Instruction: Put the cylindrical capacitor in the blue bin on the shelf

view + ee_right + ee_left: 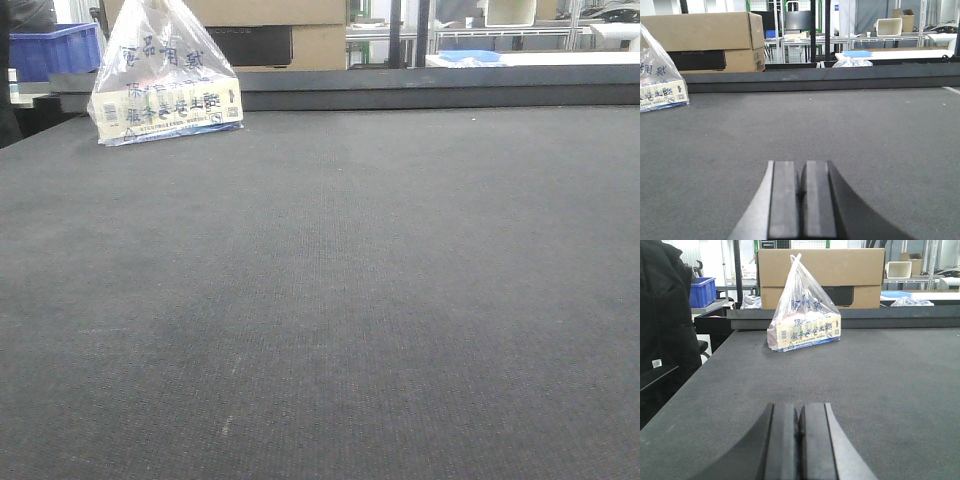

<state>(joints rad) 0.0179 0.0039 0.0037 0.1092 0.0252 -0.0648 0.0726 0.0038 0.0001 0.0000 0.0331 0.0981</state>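
- Your left gripper [799, 421] has its two dark pads pressed flat together, with nothing between them; it sits low over the dark table [890, 390].
- Your right gripper [801, 181] is the same: pads meeting along a thin seam, nothing gripped, low over the same dark woven surface.
- You cannot tell from any of the three views where the cylindrical capacitor lies.
- A clear plastic bag [802, 315] with knotted handles stands upright on the table near its far edge. It holds a pale pack printed with blue characters.
- From your left wrist the bag is straight ahead. From your right wrist only part of it shows, at the left border.
- A cardboard box [820, 275] stands beyond the table's raised far lip, behind the bag.
- A blue bin [55, 50] shows past the table's far left corner, well apart from both grippers; you cannot make out what it stands on.
- A flat blue piece [857, 53] lies on a white surface in the background to the right.
- A black garment [665, 325] fills the left side of your left wrist view.
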